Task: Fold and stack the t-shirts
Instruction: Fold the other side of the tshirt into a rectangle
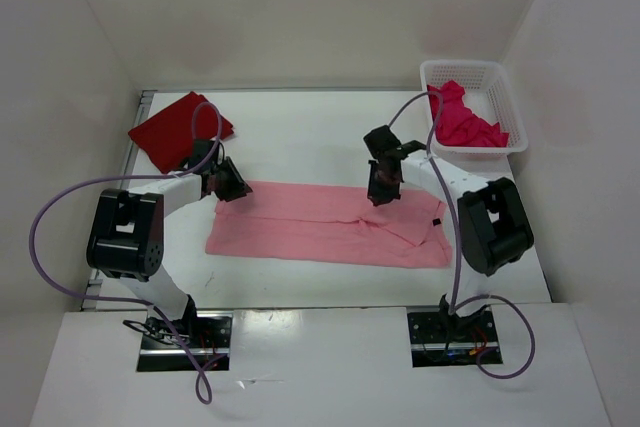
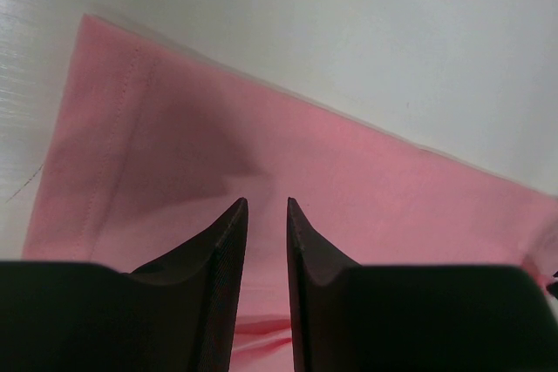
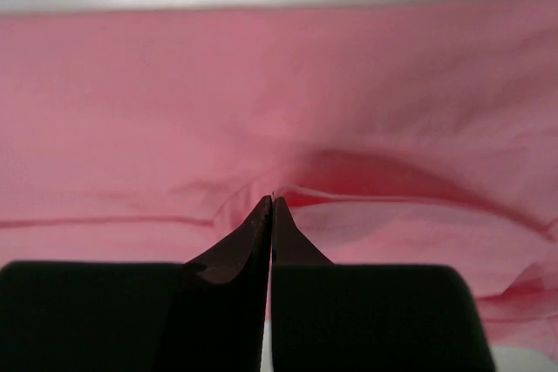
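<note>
The light pink t-shirt (image 1: pixel 320 229) lies flat across the middle of the table as a long band. My left gripper (image 1: pixel 238 190) hovers over its far left end, jaws a little apart, only cloth (image 2: pixel 366 180) below them and nothing between the fingertips (image 2: pixel 267 203). My right gripper (image 1: pixel 380 197) is low over the shirt's right part. Its tips (image 3: pixel 273 199) are shut on nothing, just above a raised fold of the pink cloth (image 3: pixel 174 102). A dark red t-shirt (image 1: pixel 176 129) lies folded at the back left. The crimson-magenta t-shirt (image 1: pixel 466 121) is bunched in the basket.
A white mesh basket (image 1: pixel 506 97) stands at the back right corner. White walls close in the table on three sides. Purple cables loop from both arms near the front edge.
</note>
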Available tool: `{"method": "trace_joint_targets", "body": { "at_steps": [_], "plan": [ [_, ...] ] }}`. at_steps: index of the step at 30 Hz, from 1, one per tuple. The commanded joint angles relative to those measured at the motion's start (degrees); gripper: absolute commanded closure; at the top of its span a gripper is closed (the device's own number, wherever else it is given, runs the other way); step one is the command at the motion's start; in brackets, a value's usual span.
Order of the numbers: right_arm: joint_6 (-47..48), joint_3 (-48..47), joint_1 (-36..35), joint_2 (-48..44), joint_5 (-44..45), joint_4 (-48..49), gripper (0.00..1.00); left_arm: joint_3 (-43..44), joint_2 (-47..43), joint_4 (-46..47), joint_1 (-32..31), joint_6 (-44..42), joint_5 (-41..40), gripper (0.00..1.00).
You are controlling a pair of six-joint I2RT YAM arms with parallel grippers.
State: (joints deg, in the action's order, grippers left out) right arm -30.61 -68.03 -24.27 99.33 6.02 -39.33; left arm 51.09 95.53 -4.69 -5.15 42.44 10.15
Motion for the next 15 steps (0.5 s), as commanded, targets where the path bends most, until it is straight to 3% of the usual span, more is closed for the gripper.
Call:
{"method": "trace_joint_targets", "body": {
  "at_steps": [1,8,9,12,15],
  "plan": [
    [-2.43,1.67,-3.14,-5.72,-3.64,-4.69,0.99,-0.03,-0.16,1.88,-0.21,0.63,0.39,0.69],
    [-8.41,8.42,-6.31,-12.65,-11.02,-5.32,0.98,0.50,-0.16,1.88,-0.21,0.63,0.92,0.69],
    [-9.63,9.14,-6.31,-13.54,-13.12,-4.53,0.95,0.50,-0.16,1.88,-0.21,0.63,0.92,0.69],
    [-10.95,10.64,-6.93,-16.53,-14.54,-4.53,0.73,1.02,-0.69,1.88,-0.21,0.63,0.92,0.69],
    [-10.44,9.85,-6.93,-18.21,-13.42,-7.33,0.69,1.03,-1.22,1.88,-0.21,0.63,0.92,0.69]
  ]
}}
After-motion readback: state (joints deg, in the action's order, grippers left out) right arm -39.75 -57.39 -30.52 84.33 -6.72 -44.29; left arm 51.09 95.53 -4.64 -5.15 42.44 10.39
